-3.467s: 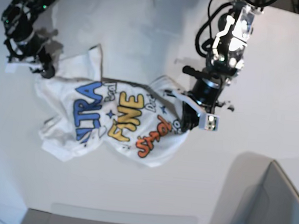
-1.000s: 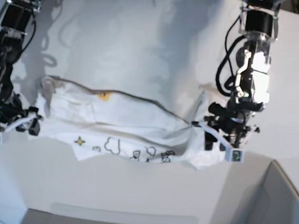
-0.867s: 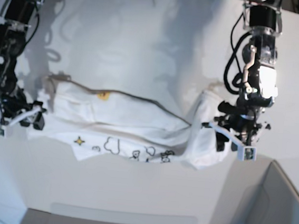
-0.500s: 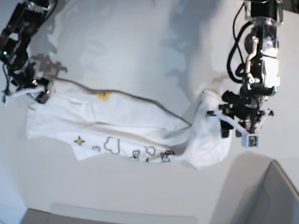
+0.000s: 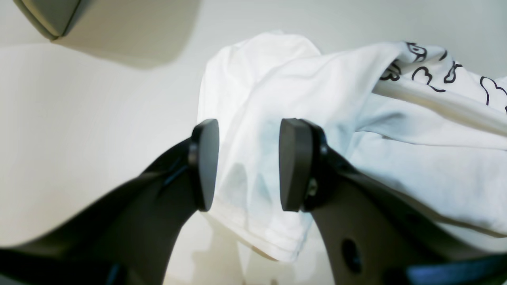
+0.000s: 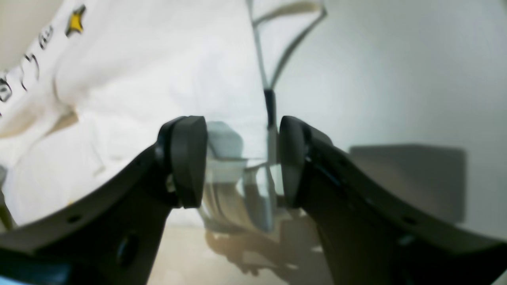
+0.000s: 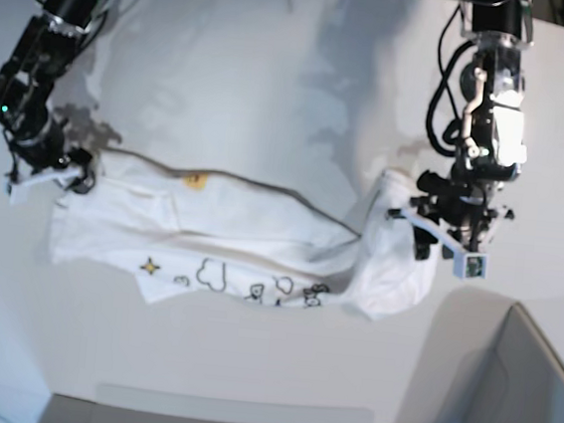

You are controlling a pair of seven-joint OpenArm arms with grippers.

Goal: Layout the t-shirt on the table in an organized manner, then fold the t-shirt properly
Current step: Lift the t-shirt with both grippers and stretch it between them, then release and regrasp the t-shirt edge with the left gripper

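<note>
T-shirt [image 7: 229,241] stretched left-right across mid table [image 7: 274,91], print mostly folded under, left gripper [image 5: 247,164] jaws apart over bunched right end, cloth between them, right gripper [image 6: 241,162] jaws apart at shirt's left edge

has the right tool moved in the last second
Yes. The right tool moved up the base view, away from the table's near edge, to the t-shirt's far corner.
</note>
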